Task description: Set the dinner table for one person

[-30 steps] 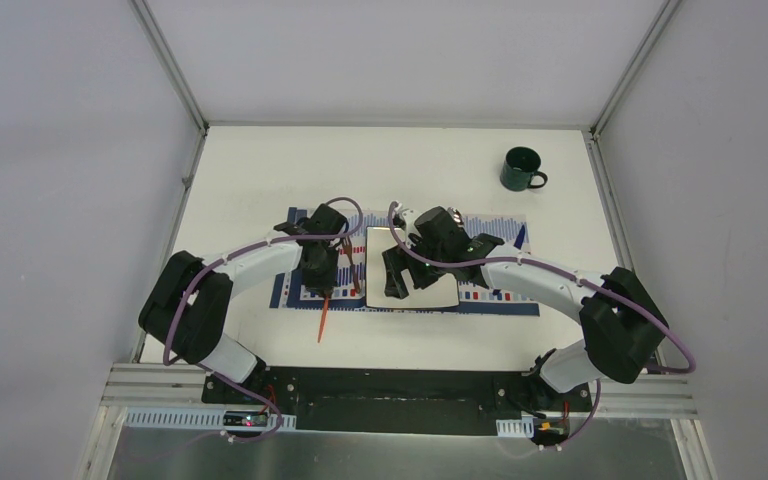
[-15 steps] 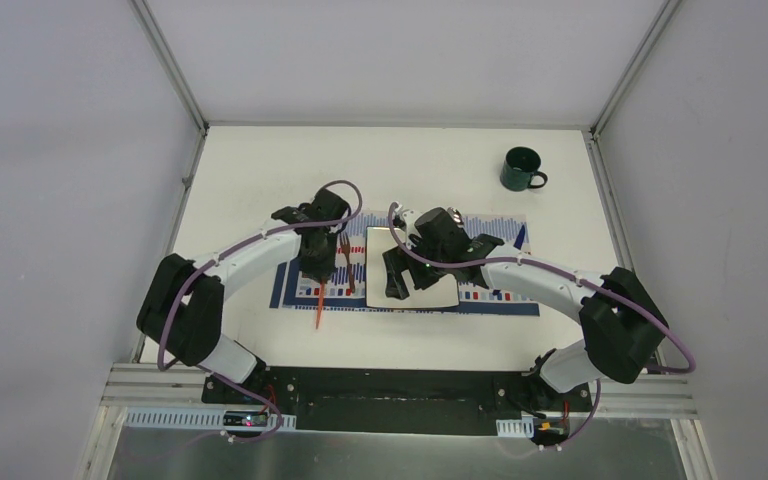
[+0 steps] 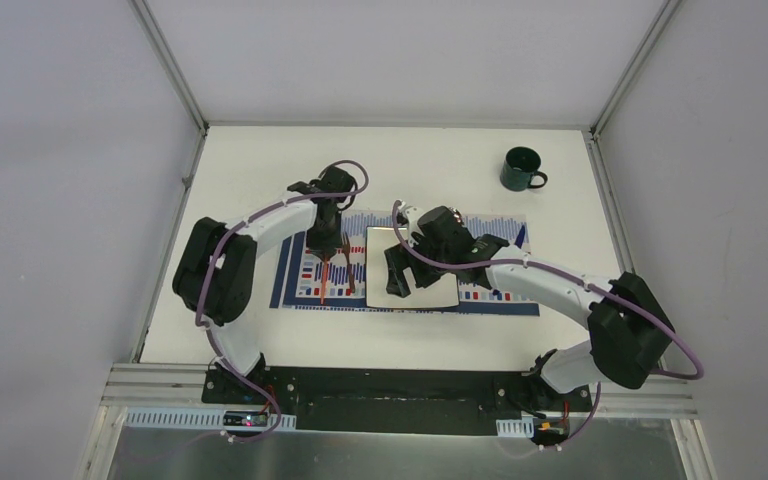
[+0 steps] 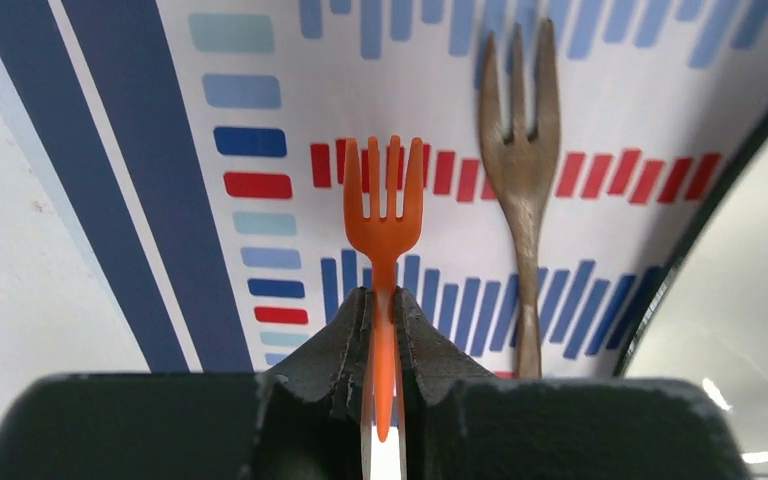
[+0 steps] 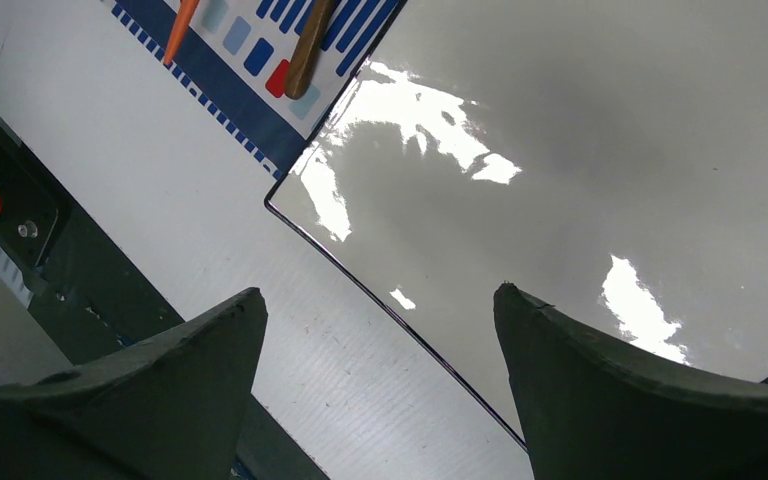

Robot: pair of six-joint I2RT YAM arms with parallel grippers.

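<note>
So at this point the step in hand looked like laying the fork. The left gripper (image 4: 383, 330) was clamped tight on the handle of an orange fork (image 4: 384, 200), tines pointing away from the wrist, over the left part of the striped placemat (image 3: 290, 285). A brown fork (image 4: 518, 150) was lying flat on the mat just to the right of it, between the orange one and the left edge of the square white plate (image 3: 442, 292). Couldn't tell from either view whether the orange fork was touching the mat or hanging just above it.

The right gripper (image 5: 378, 295) had its jaws spread wide with nothing in them, hovering over the plate's near left corner.

The dinner table (image 3: 250, 170) itself was the big white top under everything. The mat sat in its middle, a bit toward the near edge, and a dark green mug (image 3: 521, 168) was way off by the far right corner.

My guess for the next move: bring the orange fork down flat, parallel to the brown one and beside it without bumping it, then let go. After that the mug probably needs to come in next to the mat, so I'd say it's around the middle of the job.
</note>
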